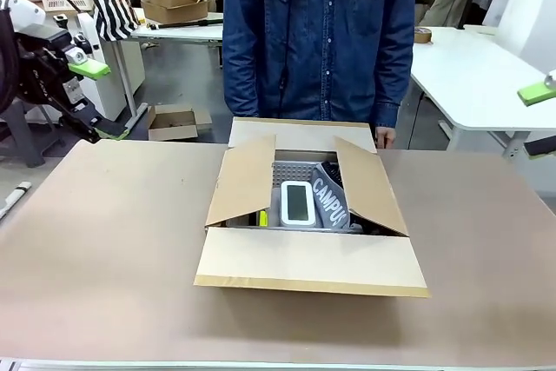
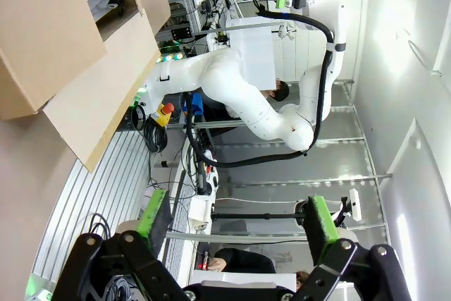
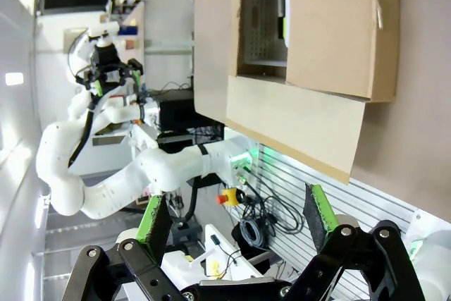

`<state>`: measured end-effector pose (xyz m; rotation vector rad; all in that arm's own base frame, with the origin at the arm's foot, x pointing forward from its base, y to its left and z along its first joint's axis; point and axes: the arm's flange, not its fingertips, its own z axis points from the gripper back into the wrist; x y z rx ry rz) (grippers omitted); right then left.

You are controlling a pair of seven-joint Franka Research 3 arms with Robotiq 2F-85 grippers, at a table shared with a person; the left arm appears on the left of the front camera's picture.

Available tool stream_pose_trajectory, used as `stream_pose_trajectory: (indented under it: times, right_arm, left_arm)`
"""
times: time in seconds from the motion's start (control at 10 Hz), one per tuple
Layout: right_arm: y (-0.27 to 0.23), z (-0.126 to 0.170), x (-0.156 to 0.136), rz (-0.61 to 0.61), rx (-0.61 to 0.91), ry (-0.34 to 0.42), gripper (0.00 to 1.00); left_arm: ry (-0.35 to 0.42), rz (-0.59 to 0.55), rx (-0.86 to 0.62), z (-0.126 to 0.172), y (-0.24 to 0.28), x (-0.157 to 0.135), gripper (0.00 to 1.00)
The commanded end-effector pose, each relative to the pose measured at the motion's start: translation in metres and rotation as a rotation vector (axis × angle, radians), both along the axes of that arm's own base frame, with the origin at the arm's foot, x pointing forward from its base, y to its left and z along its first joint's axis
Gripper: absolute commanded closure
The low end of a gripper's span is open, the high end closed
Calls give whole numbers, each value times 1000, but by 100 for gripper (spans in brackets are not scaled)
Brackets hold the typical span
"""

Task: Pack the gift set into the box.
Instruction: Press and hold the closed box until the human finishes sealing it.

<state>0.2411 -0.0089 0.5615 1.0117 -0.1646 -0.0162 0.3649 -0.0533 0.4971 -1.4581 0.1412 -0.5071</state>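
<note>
"Table (image 1: 95,301) bare along the bottom of the frame, then the box (image 1: 308,265) at centre with its near and far flaps (image 1: 243,182) folded out and its side flaps leaning in over the opening. The gift set (image 1: 294,171) sits inside, its lattice wall showing at the far end. A white item (image 1: 298,203) and a grey cloth (image 1: 331,202) printed CAMPUS lie on top."

"So it looks packed. And the grippers?"

"Both are off the work. The left gripper (image 1: 109,102) hangs at the upper left edge and the right gripper (image 1: 537,119) at the right edge, well apart from the box. Each has its fingers spread with nothing between them, and the wrist views agree."

"If the set needs shifting, how would it handle?"

"My guess is light. The plastic walls are stiff enough to pinch, though lattice can flex and loose pieces could slide if it tips. I'd take the rim at a short end where it stands clear of the contents, and keep it level. The cloth is soft and gives no real hold."

"And the flaps?"

"Plain corrugated card — light, stiff across the panel, hinging at the crease. Push near the free edge rather than pinching. Mind the person (image 1: 317,32) standing close behind the far flap."
</note>
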Motion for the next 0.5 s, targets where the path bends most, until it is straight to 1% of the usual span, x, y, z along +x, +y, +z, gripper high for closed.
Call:
stream_pose_trajectory:
  times: [0.0,0.4]
  right_arm:
    - [0,3,1,11,18,-19,0]
    - [0,3,1,11,18,-19,0]
  left_arm:
    - [-1,-4,-21,3,1,-1,0]
    - [-1,-4,-21,3,1,-1,0]
